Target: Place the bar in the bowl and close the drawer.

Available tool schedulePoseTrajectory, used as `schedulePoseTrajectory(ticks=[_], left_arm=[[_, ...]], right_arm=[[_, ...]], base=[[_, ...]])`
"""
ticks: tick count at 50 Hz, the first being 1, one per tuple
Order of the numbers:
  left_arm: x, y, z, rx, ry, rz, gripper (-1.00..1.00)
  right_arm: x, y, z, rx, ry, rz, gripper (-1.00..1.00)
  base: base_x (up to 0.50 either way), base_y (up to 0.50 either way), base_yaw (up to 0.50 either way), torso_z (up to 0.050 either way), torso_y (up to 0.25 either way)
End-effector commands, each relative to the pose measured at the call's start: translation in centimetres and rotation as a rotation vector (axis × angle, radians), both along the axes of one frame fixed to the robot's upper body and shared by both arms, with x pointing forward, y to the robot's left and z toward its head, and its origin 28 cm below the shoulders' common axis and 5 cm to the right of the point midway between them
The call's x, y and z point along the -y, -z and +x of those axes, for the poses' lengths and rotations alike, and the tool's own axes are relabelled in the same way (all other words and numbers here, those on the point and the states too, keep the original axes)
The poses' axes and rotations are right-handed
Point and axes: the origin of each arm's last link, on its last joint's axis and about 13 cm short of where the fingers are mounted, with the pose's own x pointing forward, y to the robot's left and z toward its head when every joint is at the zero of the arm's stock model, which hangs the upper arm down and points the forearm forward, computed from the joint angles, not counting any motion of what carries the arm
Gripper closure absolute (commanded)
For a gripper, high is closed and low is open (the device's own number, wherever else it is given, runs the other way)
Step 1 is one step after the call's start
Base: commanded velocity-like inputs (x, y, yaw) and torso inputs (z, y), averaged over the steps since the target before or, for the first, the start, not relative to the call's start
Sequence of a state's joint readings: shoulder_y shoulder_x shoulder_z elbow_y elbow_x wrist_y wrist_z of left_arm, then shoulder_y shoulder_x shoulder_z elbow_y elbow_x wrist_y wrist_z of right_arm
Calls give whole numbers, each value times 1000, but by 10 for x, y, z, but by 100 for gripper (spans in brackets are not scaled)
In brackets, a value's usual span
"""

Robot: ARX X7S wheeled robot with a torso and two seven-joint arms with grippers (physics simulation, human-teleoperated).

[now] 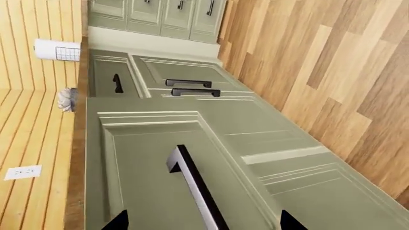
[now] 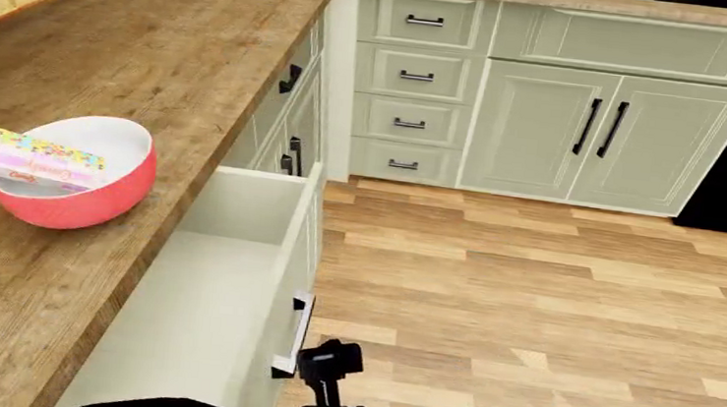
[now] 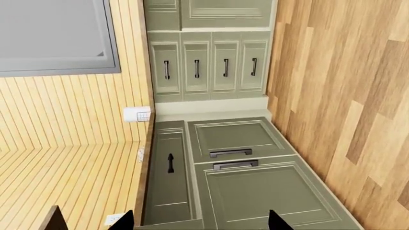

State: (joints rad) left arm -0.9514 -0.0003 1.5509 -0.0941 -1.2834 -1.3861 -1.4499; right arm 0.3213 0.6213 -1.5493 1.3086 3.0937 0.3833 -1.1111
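The coral-red bowl (image 2: 74, 200) stands on the wooden counter at the left in the head view. The confetti-dotted bar (image 2: 46, 161) lies inside it, leaning on the near-left rim. The sage-green drawer (image 2: 219, 280) is pulled out below the counter edge, showing its white inside. In the left wrist view its panel front (image 1: 147, 163) is close, and its black bar handle (image 1: 195, 184) runs between the spread fingertips of my left gripper (image 1: 204, 223), which is open. My right gripper (image 3: 201, 223) is open and holds nothing, facing the lower cabinets.
A stack of narrower drawers (image 2: 416, 75) and double cabinet doors (image 2: 601, 126) line the far wall. Wood floor (image 2: 527, 297) stretches right of the open drawer. A black part of my arm (image 2: 327, 363) sits beside the drawer's front. Wall outlets (image 3: 137, 114) show above the counter.
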Motion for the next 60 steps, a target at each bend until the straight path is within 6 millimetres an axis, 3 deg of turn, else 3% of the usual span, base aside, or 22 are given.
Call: schedulePoseTrajectory(ticks=[1, 11, 37, 60], left_arm=[[-6, 18, 6, -33, -47, 55, -100], [-12, 31, 9, -76, -86, 84, -100], [-23, 43, 16, -166, -193, 159, -100], [-38, 41, 50, -130, -333, 172, -100]], right_arm=[[-1, 1, -2, 0, 2, 3, -100], [-1, 1, -3, -1, 3, 5, -100], [-1, 3, -7, 3, 9, 10, -100], [-3, 4, -8, 4, 11, 13, -100]], base=[[0, 0, 0, 0, 0], [0, 0, 0, 0, 0], [0, 0, 0, 0, 0], [0, 0, 0, 0, 0]])
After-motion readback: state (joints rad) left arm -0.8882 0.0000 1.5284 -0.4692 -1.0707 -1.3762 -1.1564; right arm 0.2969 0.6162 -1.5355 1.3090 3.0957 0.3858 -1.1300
